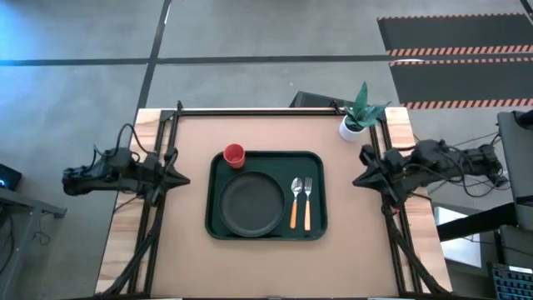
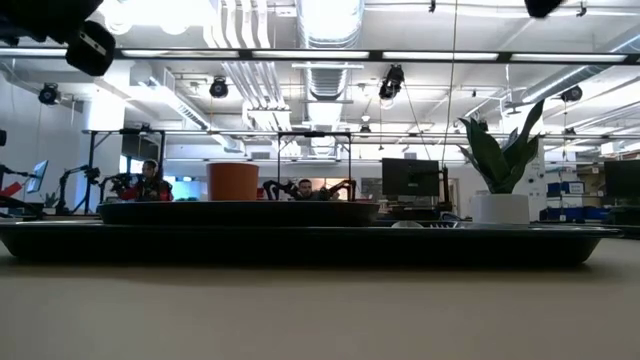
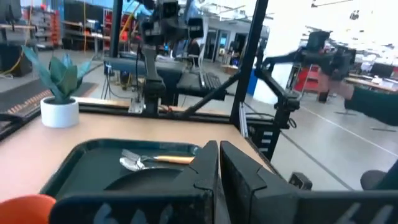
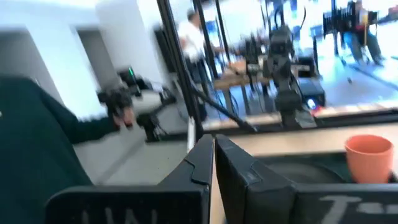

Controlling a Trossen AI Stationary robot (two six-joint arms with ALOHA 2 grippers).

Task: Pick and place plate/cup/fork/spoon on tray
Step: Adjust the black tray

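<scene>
You have bare table on every side of the tray [image 1: 218,167]. Left gripper [image 1: 185,178] and right gripper [image 1: 356,180] flank it, jaws together. Inside: dark plate [image 1: 251,204], red cup [image 1: 234,155] at a corner, spoon [image 1: 295,202] and fork [image 1: 306,202] beside the plate.

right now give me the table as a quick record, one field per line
tray: dark green, centre of table
plate: on tray
cup: red, on tray's far left corner
spoon: on tray, right of plate
fork: on tray, right of spoon
plant pot: white, off tray, far right
left gripper: shut, holding nothing, left of tray
right gripper: shut, holding nothing, right of tray
</scene>
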